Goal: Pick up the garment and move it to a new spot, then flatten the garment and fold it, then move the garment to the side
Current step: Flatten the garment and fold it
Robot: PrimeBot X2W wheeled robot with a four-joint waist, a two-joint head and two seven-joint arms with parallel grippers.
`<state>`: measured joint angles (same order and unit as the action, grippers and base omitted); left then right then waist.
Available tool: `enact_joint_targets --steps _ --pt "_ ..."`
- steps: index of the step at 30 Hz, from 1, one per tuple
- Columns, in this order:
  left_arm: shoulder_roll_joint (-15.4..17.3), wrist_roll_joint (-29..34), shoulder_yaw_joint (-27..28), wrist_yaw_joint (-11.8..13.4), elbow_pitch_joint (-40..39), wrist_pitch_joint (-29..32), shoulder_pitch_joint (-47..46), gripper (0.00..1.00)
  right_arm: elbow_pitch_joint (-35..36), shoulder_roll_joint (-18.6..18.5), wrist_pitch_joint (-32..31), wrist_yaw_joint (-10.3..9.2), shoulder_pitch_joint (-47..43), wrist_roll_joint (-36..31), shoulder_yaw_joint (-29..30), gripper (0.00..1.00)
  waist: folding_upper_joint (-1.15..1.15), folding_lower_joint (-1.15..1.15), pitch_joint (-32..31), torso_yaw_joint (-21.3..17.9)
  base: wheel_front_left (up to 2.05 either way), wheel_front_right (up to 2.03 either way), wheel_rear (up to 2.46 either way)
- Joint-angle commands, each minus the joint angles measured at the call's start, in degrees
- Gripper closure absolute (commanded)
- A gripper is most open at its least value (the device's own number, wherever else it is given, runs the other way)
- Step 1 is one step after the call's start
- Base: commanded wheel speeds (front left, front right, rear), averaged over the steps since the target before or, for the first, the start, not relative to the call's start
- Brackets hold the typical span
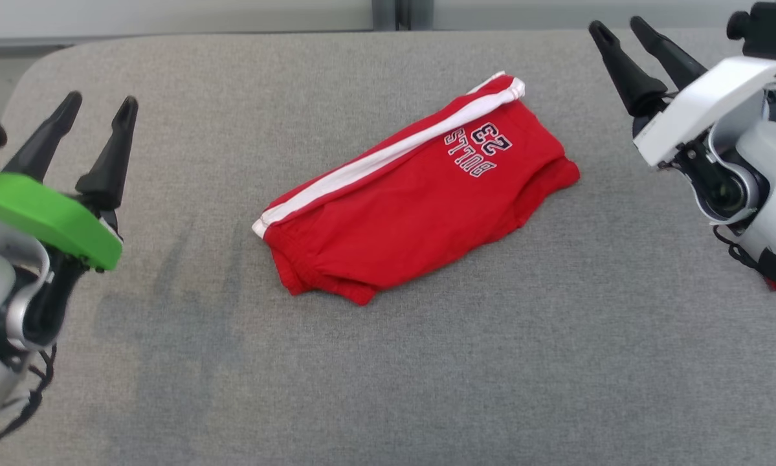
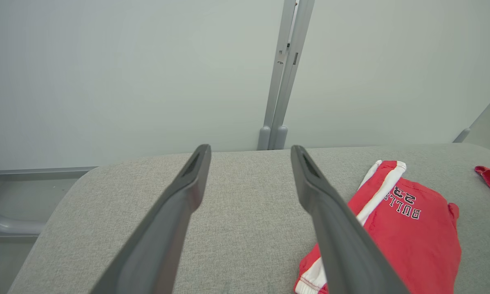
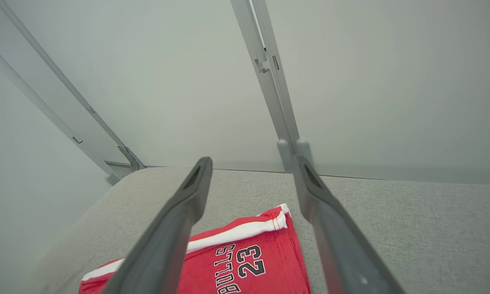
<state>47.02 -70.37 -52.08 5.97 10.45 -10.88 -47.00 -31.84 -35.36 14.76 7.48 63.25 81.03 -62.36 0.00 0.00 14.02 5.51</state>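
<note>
The left tool hung at the near left over the grey tabletop, its fingers spread wide and holding nothing. The right tool stood at the far right, likewise spread and empty. Between them, touching neither, the red Bulls shorts lay folded on the tabletop, their white stripe along the far edge.

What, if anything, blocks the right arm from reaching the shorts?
Probably nothing, so yes. The right arm sits just right of the shorts, jaws open and empty, with bare table between them. The left arm is far off on the other side.
</note>
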Motion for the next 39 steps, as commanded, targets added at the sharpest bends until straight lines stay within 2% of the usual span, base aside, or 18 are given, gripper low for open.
enact_joint_targets --steps 1,5,8,10,13,15,18,25,31,39 --pt "0.12 0.77 0.74 1.66 -1.12 -1.81 2.73 0.00 -0.44 -0.26 0.47 0.03 -1.33 -3.32 3.32 0.00 0.00 0.00 -2.72 -0.83 0.00 0.00 0.00" --pt "-0.71 3.21 4.29 6.41 -4.44 -4.19 9.21 0.00 -0.35 2.72 0.37 0.03 -9.17 -16.09 17.14 0.00 0.00 0.00 -4.61 -1.06 0.00 0.00 0.00" --pt "-4.00 8.73 11.06 9.47 -7.66 -4.28 15.41 0.00 0.93 6.01 0.40 0.03 -16.65 -24.11 27.05 0.00 0.00 0.00 -5.73 -0.85 0.00 0.00 0.00" --pt "-7.19 12.32 16.17 10.43 -9.61 -4.26 20.43 0.00 1.39 8.35 0.40 0.03 -21.03 -27.47 30.44 0.00 0.00 0.00 -6.05 -0.68 0.00 0.00 0.00" --pt "-11.60 18.27 22.14 10.52 -11.73 -4.28 26.26 0.00 0.78 10.32 0.41 0.03 -24.61 -30.95 32.96 0.00 0.00 0.00 -5.96 -0.17 0.00 0.00 0.00" --pt "-15.09 22.32 25.43 9.61 -13.00 -4.27 30.19 0.00 -0.74 11.33 0.42 0.03 -25.77 -31.91 33.94 0.00 0.00 0.00 -5.58 0.43 0.00 0.00 0.00" --pt "-19.78 26.94 29.26 7.85 -13.66 -4.28 34.34 0.00 -3.67 12.84 -0.05 0.03 -25.17 -29.40 33.46 0.00 0.00 0.00 -4.64 1.79 0.00 0.00 0.00" --pt "-28.35 34.07 32.40 2.11 -11.16 -4.29 37.96 0.00 -13.50 11.39 -5.12 0.03 -18.32 -27.09 29.32 0.00 0.00 0.00 -1.47 6.71 0.00 0.00 0.00" --pt "-33.77 37.71 34.53 -2.15 -8.10 -4.29 37.70 0.00 -21.03 10.37 -12.38 0.03 -12.97 -24.84 25.94 0.00 0.00 0.00 0.76 11.08 0.00 0.00 0.00" --pt "-37.95 41.62 37.65 -6.09 -5.69 -4.29 36.53 0.00 -28.57 8.72 -22.06 0.03 -6.88 -21.60 23.54 0.00 0.00 0.00 3.21 15.18 0.00 0.00 0.00"
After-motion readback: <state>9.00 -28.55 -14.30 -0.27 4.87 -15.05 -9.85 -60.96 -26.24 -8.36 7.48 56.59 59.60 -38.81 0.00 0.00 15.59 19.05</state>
